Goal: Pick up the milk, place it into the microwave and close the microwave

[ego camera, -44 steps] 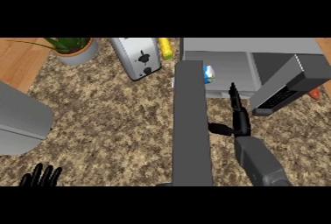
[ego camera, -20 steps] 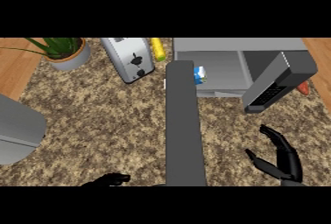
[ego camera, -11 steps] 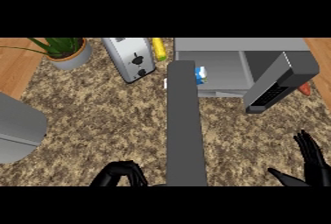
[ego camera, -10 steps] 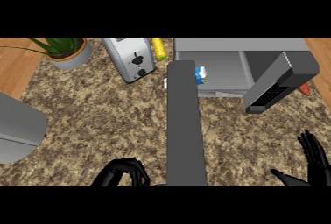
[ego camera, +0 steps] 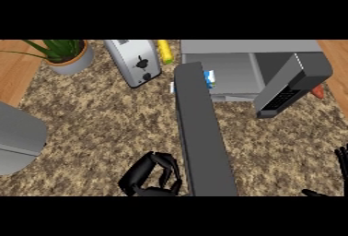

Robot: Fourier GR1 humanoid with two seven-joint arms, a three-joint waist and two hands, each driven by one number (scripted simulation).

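Milk carton, blue and white (ego camera: pixel 209 78), sits inside the open grey microwave (ego camera: pixel 231 64), mostly hidden behind a long dark grey bar (ego camera: pixel 200 133).
On the speckled granite counter (ego camera: pixel 102 124), the microwave's dark door (ego camera: pixel 292 85) hangs open; a silver toaster (ego camera: pixel 134 62) and potted plant (ego camera: pixel 65 53) stand nearby. Left hand (ego camera: pixel 151 175) is clenched, holding nothing; right hand (ego camera: pixel 340 159) barely shows, its state unclear.

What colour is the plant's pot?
Light grey pot, seen in the head view, top left.
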